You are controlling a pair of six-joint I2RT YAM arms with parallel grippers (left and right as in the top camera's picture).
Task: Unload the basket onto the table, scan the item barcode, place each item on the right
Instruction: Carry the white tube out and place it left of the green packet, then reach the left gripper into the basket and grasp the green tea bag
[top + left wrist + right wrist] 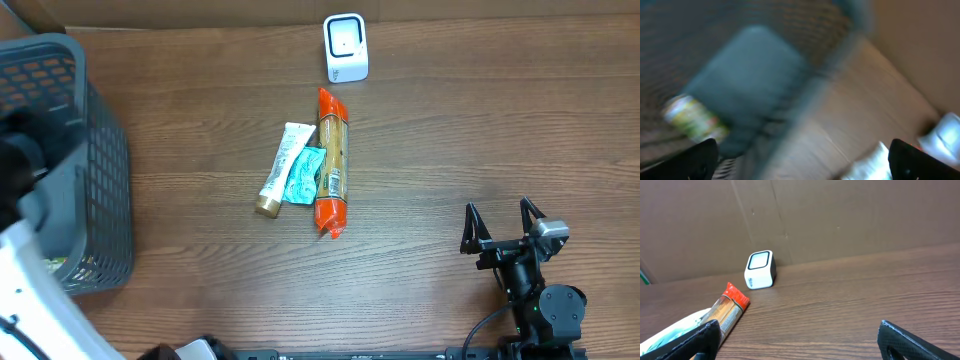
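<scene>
Overhead, the right gripper [497, 212] sat in the lower right of the frame with its two fingers spread wide, nothing between them and nothing touched. It was well apart from the goods. Near the centre of the wooden table [460, 130] lay a long orange package [332, 160], running top to bottom. A teal packet [305, 176] was touching its left side, and a white tube [280, 168] lay slanted against the packet's left edge. The white scanner [345, 47] stood at the upper centre, just above the orange package's top end. A grey mesh basket [95, 180] filled the left edge, with the left arm [25, 260] reaching over it.

The left wrist view was heavily blurred. The left gripper [805, 167] showed its dark fingertips [702, 155] at the two bottom corners of the frame, fully apart and holding nothing. It looked down over the basket, where a green and yellow can [692, 120] lay beside a flat grey-blue shape; what that shape was could not be told.

From the right wrist, the scanner faced the camera, with the orange package's end just below it to the left.
</scene>
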